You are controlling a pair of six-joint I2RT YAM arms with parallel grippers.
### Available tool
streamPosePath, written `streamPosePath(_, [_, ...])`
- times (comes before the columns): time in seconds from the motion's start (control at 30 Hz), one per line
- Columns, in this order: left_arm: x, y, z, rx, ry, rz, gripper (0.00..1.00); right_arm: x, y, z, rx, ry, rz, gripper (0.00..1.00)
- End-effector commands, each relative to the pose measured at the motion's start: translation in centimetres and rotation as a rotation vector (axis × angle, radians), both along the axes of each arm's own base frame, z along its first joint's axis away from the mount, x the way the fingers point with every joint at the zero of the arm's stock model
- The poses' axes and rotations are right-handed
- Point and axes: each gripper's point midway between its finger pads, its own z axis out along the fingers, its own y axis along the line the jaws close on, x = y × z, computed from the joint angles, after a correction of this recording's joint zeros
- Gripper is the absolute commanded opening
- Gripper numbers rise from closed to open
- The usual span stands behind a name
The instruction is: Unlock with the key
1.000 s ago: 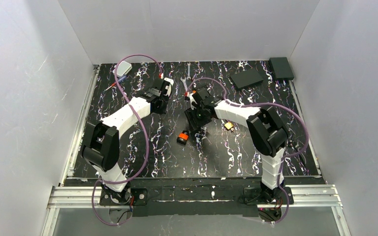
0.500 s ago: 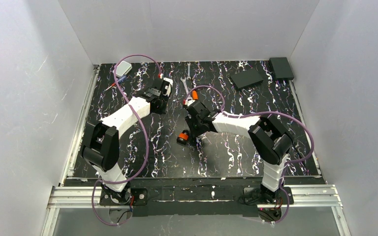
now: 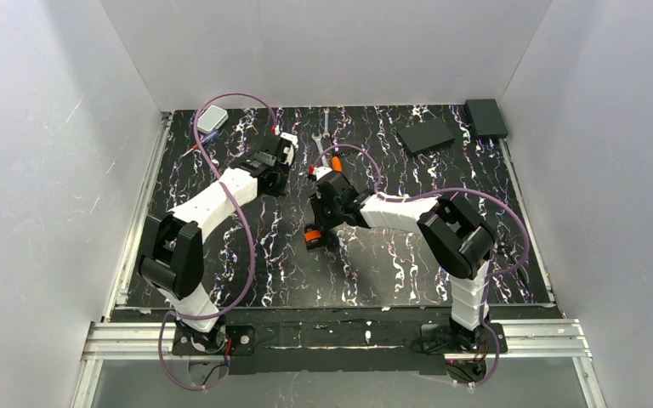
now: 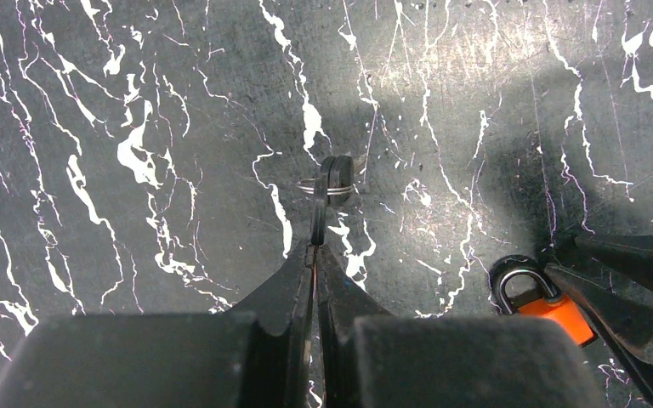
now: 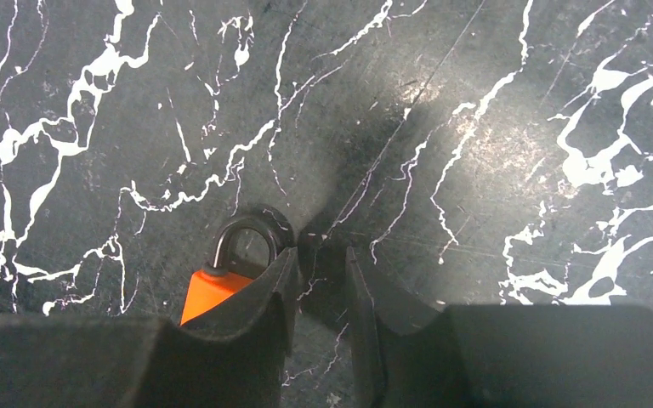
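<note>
**Left arm.** The left gripper (image 4: 313,253) is closed on the key (image 4: 332,176). Its two fingers meet at the tips and no gap shows between them. The thin shank of the key is pinched there, seen edge-on. The dark head and a small silvery ring project beyond the fingertips, over the black marbled table (image 3: 391,255). The pictures do not show whether the head touches the table surface. In the top view this arm reaches toward the far centre of the table, left of the right arm's wrist. The key itself is too small to make out in that view.

**Right arm.** The right gripper (image 5: 319,257) is set to a narrow opening. A slim strip of table shows between its fingers and nothing is held between them. The arm is bent across to the left, with the gripper pointing down at mid-table.

**Padlock.** The orange padlock (image 5: 211,291) lies flat on the table with its dark shackle closed. Its body is partly covered by one finger of the right gripper and lies outside the gap, not in it. In the left wrist view the padlock is near the key, apart from it.

**Other items.** Two silver wrenches (image 3: 322,138) lie at the far centre. A flat dark plate (image 3: 425,136) and a black box (image 3: 485,117) are at the far right. A pale grey object (image 3: 212,117) is at the far left.
</note>
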Motion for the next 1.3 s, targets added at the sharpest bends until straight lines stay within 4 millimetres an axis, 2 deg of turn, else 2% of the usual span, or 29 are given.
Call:
streamPosePath(0.0, [0.0,0.6,2.6,-0.021,-0.055,0.028,0.0,0.0,0.8,-0.3,0.019,0.013,0.006,0.35])
streamPosePath(0.2, [-0.1,0.3,2.9,-0.043,-0.057,0.009,0.0,1.0,-1.0,1.9,-0.032,-0.075,-0.026,0.38])
streamPosePath(0.3, [-0.3,-0.2,3.0,-0.06,-0.05,-0.021,0.0,1.7,-2.4,4.2,-0.074,-0.147,-0.045,0.43])
streamPosePath(0.4, [-0.6,-0.9,3.2,-0.084,-0.038,-0.057,0.0,1.9,-3.7,6.7,-0.095,-0.213,-0.052,0.55])
streamPosePath(0.53, [-1.2,-2.5,4.2,-0.158,-0.031,-0.131,0.0,1.2,-5.4,10.5,-0.064,-0.302,-0.038,0.6])
streamPosePath(0.67, [-2.4,-5.0,5.6,-0.277,-0.022,-0.245,0.0,-1.2,-6.1,14.5,0.068,-0.351,0.041,0.68])
streamPosePath(0.8, [-4.7,-8.0,8.0,-0.416,-0.029,-0.424,0.0,-5.2,-5.6,18.7,0.251,-0.396,0.202,0.73])
streamPosePath(0.87, [-6.4,-9.4,9.2,-0.476,-0.03,-0.531,0.0,-7.5,-5.6,20.9,0.338,-0.43,0.292,0.74])
streamPosePath(1.0, [-10.7,-12.0,11.2,-0.593,-0.029,-0.758,0.0,-11.5,-6.4,23.7,0.444,-0.469,0.445,0.75])
streamPosePath(1.1, [-13.1,-13.0,12.1,-0.662,-0.016,-0.862,0.0,-13.0,-7.3,25.4,0.486,-0.505,0.465,0.77])
streamPosePath(1.27, [-15.9,-14.4,13.3,-0.768,0.042,-0.987,0.0,-13.7,-8.6,27.6,0.518,-0.552,0.44,0.78])
